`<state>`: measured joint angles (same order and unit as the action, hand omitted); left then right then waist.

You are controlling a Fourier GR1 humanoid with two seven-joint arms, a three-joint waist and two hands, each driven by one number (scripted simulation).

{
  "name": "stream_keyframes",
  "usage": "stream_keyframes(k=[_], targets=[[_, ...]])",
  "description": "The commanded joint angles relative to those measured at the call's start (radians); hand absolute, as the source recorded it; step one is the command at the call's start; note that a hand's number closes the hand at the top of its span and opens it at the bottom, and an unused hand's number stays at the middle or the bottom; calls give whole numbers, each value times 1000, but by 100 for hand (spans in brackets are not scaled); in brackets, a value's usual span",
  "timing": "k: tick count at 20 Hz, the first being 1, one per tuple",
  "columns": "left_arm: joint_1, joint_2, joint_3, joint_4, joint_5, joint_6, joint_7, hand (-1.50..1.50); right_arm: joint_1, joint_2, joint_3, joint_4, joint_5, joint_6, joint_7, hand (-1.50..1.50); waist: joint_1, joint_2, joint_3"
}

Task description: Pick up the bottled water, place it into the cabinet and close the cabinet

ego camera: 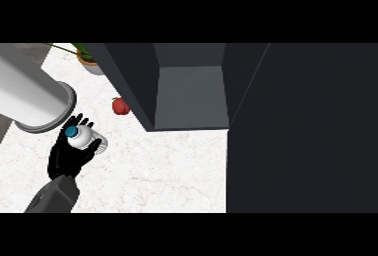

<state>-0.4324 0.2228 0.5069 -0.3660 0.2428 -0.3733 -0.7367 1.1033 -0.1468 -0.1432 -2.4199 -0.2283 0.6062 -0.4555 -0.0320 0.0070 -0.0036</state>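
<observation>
At the far left we see a big grey cylinder point(33, 100), cut off by the picture's edge, so we cannot tell what it belongs to. Just below its rim our left hand point(68, 155) comes up from the lower edge on its grey forearm, fingers open around the bottled water point(83, 137); the bottle shows its blue cap and white body, while the rest is hidden behind the fingers, standing on the pale marbled bench point(162, 170). Near the top, a potted plant point(87, 59) is partly cut off by the dark cabinet point(192, 90). A small red object point(120, 105) lies on the bench just beside the cabinet's left wall; we cannot make out what it is. The cabinet stands open, its grey inside visible. Its dark door point(303, 130) fills the right side and hides everything behind it.
</observation>
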Motion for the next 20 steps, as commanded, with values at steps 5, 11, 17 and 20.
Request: stream_keyframes(k=[5,11,17,20], targets=[[-50,-14,5,36,19,-15,-42,150,55,10,14,-173,-103,5,84,-150,10,-2,1],[0,-103,-59,4,-42,36,-185,150,30,-10,-39,-119,-122,24,36,-150,13,-5,2],[48,-218,-140,-102,-59,57,-212,150,39,26,8,-162,-92,-11,78,-150,29,-11,3],[93,-218,-178,-198,-60,42,-187,150,58,7,-40,-127,-113,25,46,-150,32,-14,4]])
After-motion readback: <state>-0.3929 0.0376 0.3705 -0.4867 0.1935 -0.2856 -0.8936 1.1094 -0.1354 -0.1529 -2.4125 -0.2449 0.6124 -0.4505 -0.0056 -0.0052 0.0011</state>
